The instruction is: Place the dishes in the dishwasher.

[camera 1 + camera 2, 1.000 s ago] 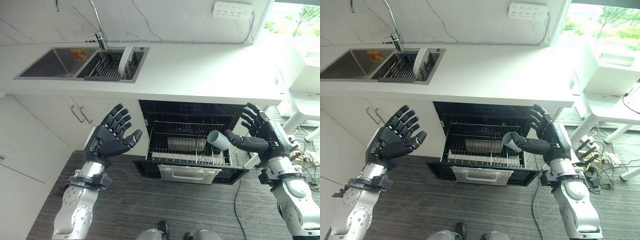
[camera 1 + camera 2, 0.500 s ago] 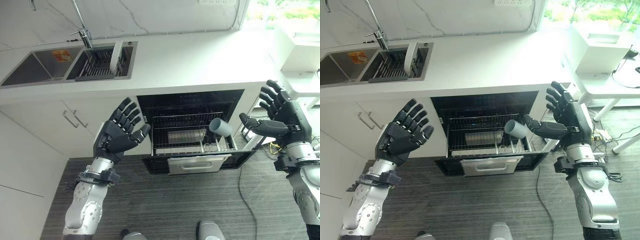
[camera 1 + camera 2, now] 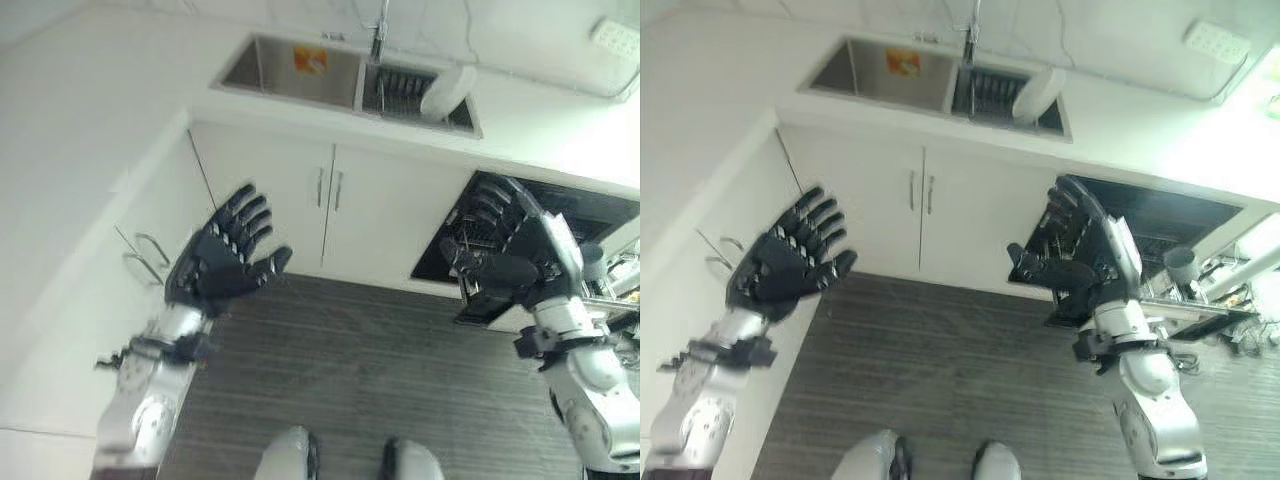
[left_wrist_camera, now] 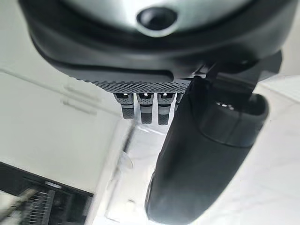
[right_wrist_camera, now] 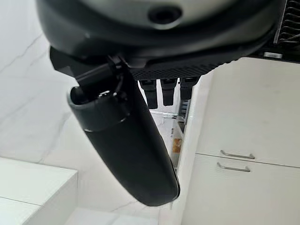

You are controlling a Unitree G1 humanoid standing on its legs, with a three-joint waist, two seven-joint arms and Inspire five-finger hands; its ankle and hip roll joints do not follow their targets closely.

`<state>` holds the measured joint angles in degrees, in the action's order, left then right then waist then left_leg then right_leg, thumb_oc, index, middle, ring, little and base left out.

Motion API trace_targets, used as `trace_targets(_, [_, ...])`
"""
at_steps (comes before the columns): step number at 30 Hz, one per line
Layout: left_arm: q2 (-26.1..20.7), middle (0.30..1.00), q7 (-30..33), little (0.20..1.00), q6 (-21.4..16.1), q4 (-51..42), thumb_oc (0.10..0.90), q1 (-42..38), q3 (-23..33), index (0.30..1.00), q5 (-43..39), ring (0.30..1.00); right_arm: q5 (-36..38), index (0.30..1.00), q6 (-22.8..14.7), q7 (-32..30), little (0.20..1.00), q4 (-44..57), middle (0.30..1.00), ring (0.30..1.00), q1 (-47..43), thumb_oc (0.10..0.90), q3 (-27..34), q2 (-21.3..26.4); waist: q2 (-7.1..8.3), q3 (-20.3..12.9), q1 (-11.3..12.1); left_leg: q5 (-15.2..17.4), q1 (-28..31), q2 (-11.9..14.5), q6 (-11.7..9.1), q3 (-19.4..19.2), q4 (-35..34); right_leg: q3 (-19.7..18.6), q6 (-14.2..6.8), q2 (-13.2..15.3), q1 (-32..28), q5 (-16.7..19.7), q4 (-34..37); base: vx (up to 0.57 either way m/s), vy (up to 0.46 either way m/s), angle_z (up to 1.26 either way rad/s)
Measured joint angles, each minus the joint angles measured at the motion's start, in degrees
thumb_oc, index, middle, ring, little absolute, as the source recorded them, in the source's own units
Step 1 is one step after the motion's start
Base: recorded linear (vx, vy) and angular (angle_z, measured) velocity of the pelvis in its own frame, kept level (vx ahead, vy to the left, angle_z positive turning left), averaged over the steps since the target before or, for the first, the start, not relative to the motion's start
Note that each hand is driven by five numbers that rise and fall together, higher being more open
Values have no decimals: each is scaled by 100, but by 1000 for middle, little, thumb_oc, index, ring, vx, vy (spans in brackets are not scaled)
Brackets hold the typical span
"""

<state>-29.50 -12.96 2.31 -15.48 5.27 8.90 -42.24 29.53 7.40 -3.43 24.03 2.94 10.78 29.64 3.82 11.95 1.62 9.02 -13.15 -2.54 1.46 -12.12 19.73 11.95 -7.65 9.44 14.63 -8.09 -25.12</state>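
A white plate point(image 3: 447, 92) stands on edge in the dark rack of the right sink basin point(image 3: 400, 88). The dishwasher point(image 3: 1163, 217) is open under the counter at the right, and a grey cup point(image 3: 1181, 265) sits in its pulled-out rack. My right hand point(image 3: 512, 262) is raised in front of the dishwasher's left side, open and holding nothing. My left hand point(image 3: 223, 266) is raised over the floor at the left, also open and holding nothing. In the wrist views the left hand's fingers point(image 4: 140, 108) and the right hand's fingers point(image 5: 161, 91) are straight.
White cabinet doors point(image 3: 330, 215) with metal handles stand under the sink point(image 3: 290, 72). A faucet point(image 3: 380, 30) rises behind the basins. A white counter point(image 3: 70, 150) runs along the left. The grey wood floor point(image 3: 350, 370) lies between the hands. A power strip point(image 3: 1217, 42) sits on the wall.
The whole view has swung left, so the camera moved: the sink is now central and the dishwasher at the right edge. Both hands stay raised and open; the cup stays in the rack.
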Motion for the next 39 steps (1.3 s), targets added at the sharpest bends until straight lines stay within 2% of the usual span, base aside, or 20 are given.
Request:
trace_targets(1, [-81,900,-13,900,-48,36,800,2,3,900,7,900,1,900,-40,-77,900,-32,900,900,-20,800,46,-115,140,-37,-69,455,-99,-23,-366,-201,334,-69,171,114,-144,109,213,34,-34,14])
trace_targets(2, [-330,900,-39,900,-135,7,800,-59,1,900,11,900,1,900,-126,-90,900,-42,900,900,-76,800,158,-122,242,-37,-235,772,-463,47,487,132,1622,-356,24,371,-175,240,191,29,-47,0])
trace_targets(3, [-371,900,-40,900,-235,-52,800,-58,43,900,34,900,1,900,-232,-86,900,-44,900,900,-159,800,229,30,-124,-62,-295,1007,-503,493,370,342,1874,-555,-602,317,-147,52,-158,39,-64,-12])
trace_targets(4, [-236,900,-23,900,-238,-21,800,-121,86,900,43,900,-2,900,-223,-85,900,-36,900,900,-155,800,217,-20,-84,-63,-260,1032,-426,314,331,224,1823,-785,-619,414,-68,-108,-429,39,-64,-54])
trace_targets(5, [-58,900,1,900,-245,5,800,-147,110,900,39,900,0,900,-202,-53,900,-27,900,900,-111,800,166,-21,-84,-73,-262,791,-269,117,333,130,1374,-796,-364,357,3,-264,-564,62,-101,-14])
trace_targets(6, [21,900,5,900,-250,20,800,-255,6,900,39,900,0,900,-219,-70,900,-30,900,900,-38,800,168,-23,-123,-63,-380,465,-41,-56,23,140,680,-661,-27,164,-121,-329,-278,61,-125,8])
trace_targets(7, [-144,900,-32,900,-362,-46,800,-356,-58,900,40,900,-1,900,-244,-89,900,-45,900,900,-53,800,156,-5,-34,-75,-484,759,-131,12,606,145,1281,-707,-5,236,-350,-227,110,101,-209,-8])
trace_targets(8, [52,900,46,900,-429,-16,800,-443,-108,900,72,900,-3,900,-196,-131,900,-113,900,900,-124,800,125,-11,-231,-40,-401,743,219,86,378,378,947,-659,-228,255,-138,-287,-160,86,-187,-22])
trace_targets(11, [31,900,149,900,-498,-112,800,-489,-155,900,105,900,-4,900,-222,-147,900,-134,900,900,-133,800,138,17,-283,-50,-460,123,681,-136,428,294,-156,-452,51,-229,-217,-332,73,67,-158,3])
trace_targets(12, [31,900,201,900,-511,-111,800,-500,-156,900,162,900,-4,900,-228,-155,900,-134,900,900,-145,800,140,36,-286,-52,-448,29,770,-216,449,293,-337,-371,320,-402,-276,-349,62,66,-195,13])
trace_targets(17, [43,900,387,900,-512,-106,800,-486,-157,900,331,900,3,900,-225,-89,900,-141,900,900,-160,800,132,39,-352,-70,-436,-35,883,-325,502,268,-476,-388,550,-551,-361,-446,-4,76,-194,3])
trace_targets(20, [66,900,373,900,-519,-109,800,-466,-243,900,486,900,54,900,-229,-60,900,-146,900,900,-166,800,132,76,-359,-79,-446,-126,1128,-331,359,215,-680,-417,675,-573,-483,-484,-70,64,-205,-8])
trace_targets(22, [152,900,377,900,-520,-111,800,-449,-288,900,494,900,105,900,-232,-15,900,-153,900,900,-171,800,112,126,-247,-80,-413,-347,1070,-376,-29,27,-423,-542,954,-570,-492,-603,-147,19,-194,-3])
trace_targets(23, [156,900,379,900,-528,-119,800,-493,-328,900,496,900,105,900,-242,17,900,-181,900,900,-191,800,105,141,-84,-72,-430,-427,567,-335,-172,-113,491,-675,1214,-457,-377,-637,-328,51,-83,8])
trace_targets(25, [189,900,362,900,-530,-174,800,-409,-475,900,595,900,105,900,-241,67,900,-201,900,900,-121,800,92,149,22,-60,-380,-438,-96,105,-260,-381,1819,-680,1259,-432,-481,-605,-330,101,-25,-4])
trace_targets(27, [189,900,350,900,-529,-213,800,-395,-555,900,692,900,105,900,-241,95,900,-206,900,900,-146,800,65,147,42,-60,-379,-324,-89,563,-314,-288,1240,-671,1260,-616,-523,-562,-256,150,83,-15])
trace_targets(30, [188,900,345,900,-528,-195,800,-385,-641,900,692,900,103,900,-240,90,900,-390,900,900,-341,800,-81,113,15,-65,-438,-362,190,628,-363,-120,-478,-717,1200,-843,-619,-395,32,209,176,-12])
trace_targets(33, [336,900,223,900,-536,-90,800,-23,-622,900,687,900,106,900,-230,295,900,-649,900,900,-367,800,-146,42,-536,101,-236,-476,-644,723,-494,707,-337,-1083,1149,-1557,-1192,-189,784,386,227,-69])
trace_targets(36, [603,900,226,900,-572,-82,800,6,-620,900,677,900,121,900,-212,412,900,-641,900,900,-290,800,-124,290,-747,65,-226,-498,-860,728,-456,621,-298,-1171,1309,-1657,-1302,-437,547,244,217,-43])
trace_targets(39, [599,900,228,900,-681,-102,800,-21,-598,900,678,900,226,900,-212,560,900,-628,900,900,-291,800,-91,293,-740,53,-273,-575,-624,651,-343,650,-435,-1422,1220,-1660,-1359,-511,482,217,188,-36])
